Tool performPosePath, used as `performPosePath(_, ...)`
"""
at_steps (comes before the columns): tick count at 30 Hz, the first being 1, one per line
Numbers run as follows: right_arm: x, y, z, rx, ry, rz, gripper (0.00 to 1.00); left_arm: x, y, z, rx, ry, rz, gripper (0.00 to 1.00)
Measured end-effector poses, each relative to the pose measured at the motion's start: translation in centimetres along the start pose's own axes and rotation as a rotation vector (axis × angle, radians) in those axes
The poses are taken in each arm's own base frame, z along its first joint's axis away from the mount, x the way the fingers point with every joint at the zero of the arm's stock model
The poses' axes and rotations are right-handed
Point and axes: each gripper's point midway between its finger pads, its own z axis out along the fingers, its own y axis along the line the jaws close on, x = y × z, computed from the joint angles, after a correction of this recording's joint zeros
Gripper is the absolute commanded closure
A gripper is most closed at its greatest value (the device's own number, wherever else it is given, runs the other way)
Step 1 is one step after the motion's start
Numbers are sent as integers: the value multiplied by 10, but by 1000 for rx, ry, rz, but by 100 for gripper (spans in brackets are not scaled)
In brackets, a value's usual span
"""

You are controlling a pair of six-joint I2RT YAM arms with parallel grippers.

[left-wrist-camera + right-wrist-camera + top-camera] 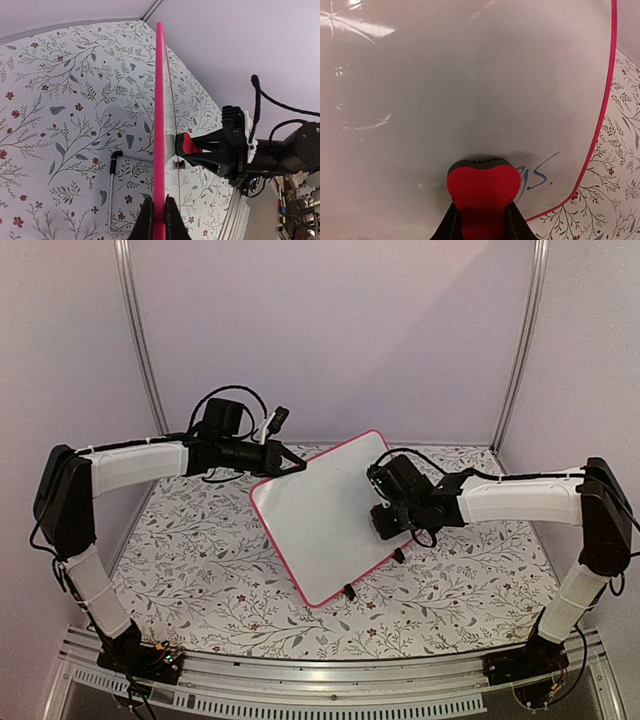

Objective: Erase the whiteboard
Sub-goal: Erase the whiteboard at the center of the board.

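Pink-rimmed whiteboard (325, 515) stood tilted over the table (200, 550) in top view, angled for wiping. Left wrist: left hand (159, 222) pinched its rim to steady it. Right wrist: right hand (481, 220) clamped red eraser (482, 187), pressed beside unwiped writing (537, 175).

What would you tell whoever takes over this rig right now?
Left gripper: shut on the whiteboard at its pink rim, holding it tilted over the table.
Right gripper: shut on the red eraser, pressed against the board's face.
Done: most of the face looks clean.
Left: blue writing beside the eraser, near a corner, needs wiping.
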Motion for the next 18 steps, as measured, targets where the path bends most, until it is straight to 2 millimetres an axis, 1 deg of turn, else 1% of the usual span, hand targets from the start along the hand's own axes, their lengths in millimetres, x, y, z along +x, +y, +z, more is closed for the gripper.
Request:
performPosePath(5, 6, -1, 2, -2, -6, 6, 100, 0, 0, 0, 0, 0, 0, 100)
performPosePath(14, 45, -9, 7, 15, 53, 5, 100, 0, 0, 0, -1, 0, -1, 100)
performPosePath(18, 58, -12, 8, 19, 75, 11, 100, 0, 0, 0, 0, 0, -1, 100)
